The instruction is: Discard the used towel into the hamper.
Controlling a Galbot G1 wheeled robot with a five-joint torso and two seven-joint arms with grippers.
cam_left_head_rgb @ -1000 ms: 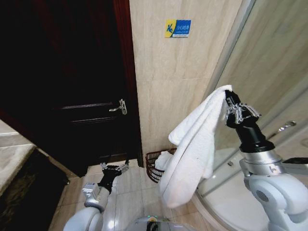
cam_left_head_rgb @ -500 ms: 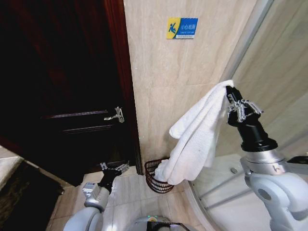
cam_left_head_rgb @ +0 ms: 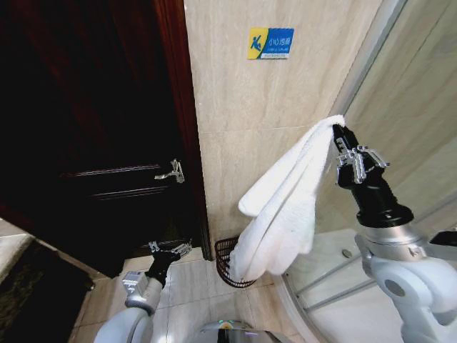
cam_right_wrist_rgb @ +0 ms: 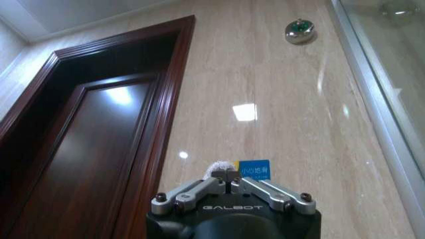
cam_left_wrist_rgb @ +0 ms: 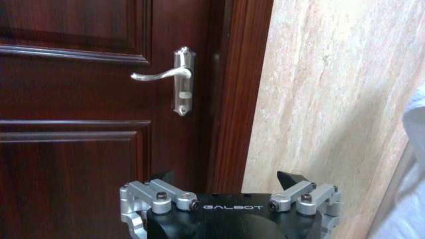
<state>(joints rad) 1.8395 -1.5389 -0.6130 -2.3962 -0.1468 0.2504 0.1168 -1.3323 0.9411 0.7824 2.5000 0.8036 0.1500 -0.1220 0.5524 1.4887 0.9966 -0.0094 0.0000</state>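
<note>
A white towel hangs in long folds from my right gripper, which is raised at the right of the head view and shut on the towel's top corner. In the right wrist view the gripper has its fingertips pressed together on a tuft of the towel. The hamper, a reddish-brown wire basket, stands on the floor against the wall, directly beneath the towel's lower end, which hides part of it. My left gripper stays low by the door, open and holding nothing; it also appears open in the left wrist view.
A dark wooden door with a silver handle fills the left. A beige tiled wall carries a blue sign. A glass shower enclosure stands to the right. Tiled floor lies in front of the hamper.
The view shifted only slightly from a second ago. The towel's lower end has swung and now hangs straight over the hamper. The right gripper keeps its hold; the left arm has not moved.
</note>
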